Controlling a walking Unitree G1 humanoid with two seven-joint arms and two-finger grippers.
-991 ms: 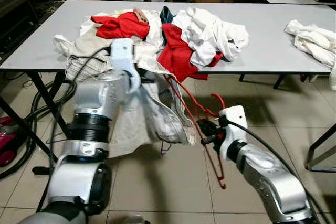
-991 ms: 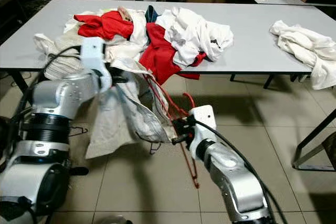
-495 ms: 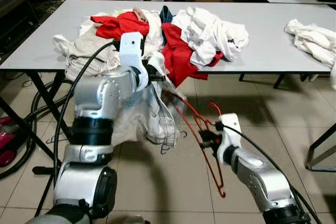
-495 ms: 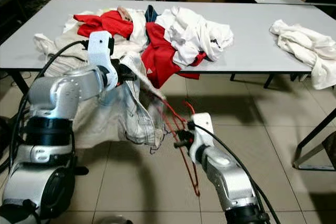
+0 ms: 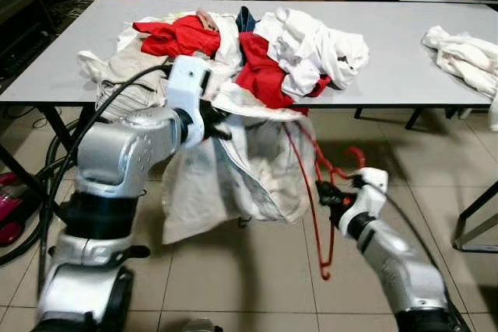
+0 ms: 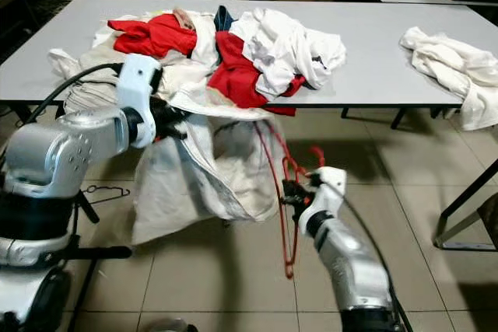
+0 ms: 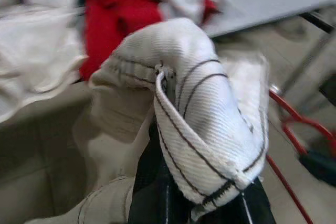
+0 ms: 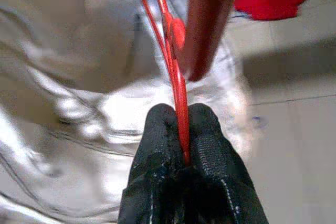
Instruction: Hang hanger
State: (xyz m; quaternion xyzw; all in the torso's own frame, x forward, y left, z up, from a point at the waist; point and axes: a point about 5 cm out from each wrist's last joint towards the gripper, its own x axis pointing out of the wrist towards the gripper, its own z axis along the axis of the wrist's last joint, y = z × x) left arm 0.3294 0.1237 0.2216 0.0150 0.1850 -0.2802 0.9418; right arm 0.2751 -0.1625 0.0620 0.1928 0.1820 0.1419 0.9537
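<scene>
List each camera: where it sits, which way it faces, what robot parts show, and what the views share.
Left eye view: on the head, facing forward and down at the grey table piled with clothes; both silver arms show.
Right eye view: same head, same scene.
Left wrist view: along the left gripper, shut on the striped beige garment.
Right wrist view: along the right gripper, shut on the red wire hanger.
Shared: garment and hanger appear in all four views.
</scene>
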